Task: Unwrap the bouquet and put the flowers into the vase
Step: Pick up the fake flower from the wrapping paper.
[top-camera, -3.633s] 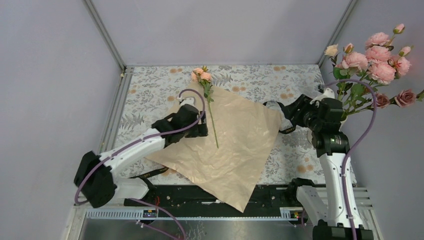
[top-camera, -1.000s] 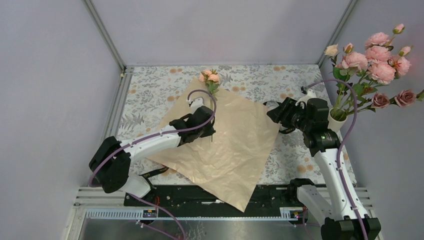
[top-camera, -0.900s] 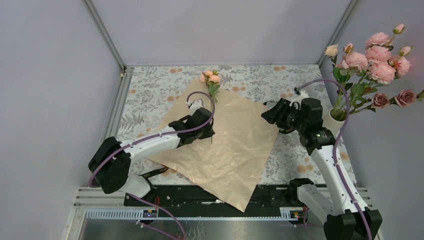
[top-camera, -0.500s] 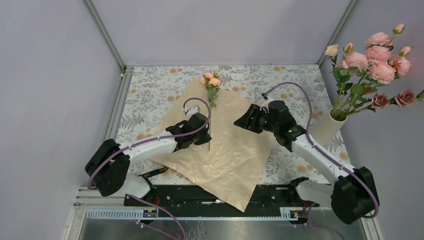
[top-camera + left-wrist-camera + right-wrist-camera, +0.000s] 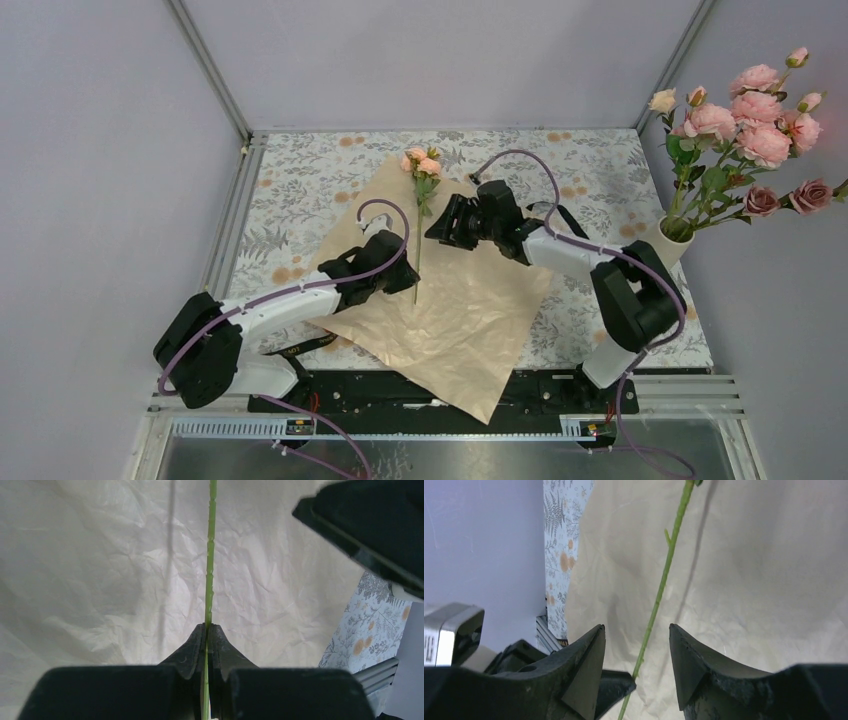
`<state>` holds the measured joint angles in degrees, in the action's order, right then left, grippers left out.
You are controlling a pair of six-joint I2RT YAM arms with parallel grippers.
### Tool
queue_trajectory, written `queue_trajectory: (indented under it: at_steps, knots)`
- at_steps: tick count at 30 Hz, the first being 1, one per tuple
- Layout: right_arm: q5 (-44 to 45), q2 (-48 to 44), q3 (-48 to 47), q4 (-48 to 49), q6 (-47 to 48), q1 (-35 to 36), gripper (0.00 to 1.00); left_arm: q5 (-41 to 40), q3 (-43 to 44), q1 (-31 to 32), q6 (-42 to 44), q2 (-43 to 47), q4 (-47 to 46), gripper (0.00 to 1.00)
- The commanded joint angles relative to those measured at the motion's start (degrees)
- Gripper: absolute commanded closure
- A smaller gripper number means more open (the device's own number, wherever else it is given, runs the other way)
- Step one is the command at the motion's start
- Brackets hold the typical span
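Observation:
One rose (image 5: pixel 423 163) with peach blooms hangs above the unfolded tan paper (image 5: pixel 470 300). My left gripper (image 5: pixel 411 283) is shut on the low end of its thin green stem (image 5: pixel 211 555), which runs straight up out of the closed fingertips (image 5: pixel 206 627). My right gripper (image 5: pixel 432 232) is open just to the right of the stem. The stem (image 5: pixel 664 575) passes in front of its gap (image 5: pixel 636 626) without touching either finger. The beige vase (image 5: pixel 668 243) stands at the table's right edge and holds several pink roses (image 5: pixel 745 120).
A floral-print tablecloth (image 5: pixel 300 180) covers the table. A black ribbon (image 5: pixel 300 347) lies at the paper's front-left edge. Frame posts and grey walls close in the back and sides. A black rail (image 5: pixel 400 395) runs along the near edge.
My right arm has swung left from the vase, across the paper, up to the held stem. The left gripper has drawn the rose slightly nearer, now shut on the stem.

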<state>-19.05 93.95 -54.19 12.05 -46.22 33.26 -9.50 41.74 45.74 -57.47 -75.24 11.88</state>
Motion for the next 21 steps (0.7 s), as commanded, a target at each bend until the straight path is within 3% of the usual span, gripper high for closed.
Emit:
queue_trajectory:
  at_steps: [1, 21]
  knots:
    - [-0.17, 5.17, -6.83, 2.15, -0.08, 0.77, 0.44, 0.8, -0.34, -0.3, -0.33, 2.66, -2.67, 1.0]
    - [3.76, 20.68, -21.1, -4.82, 1.17, 2.04, 0.48, 2.11, 0.1, -0.3, 0.67, 3.56, -1.4, 1.0]
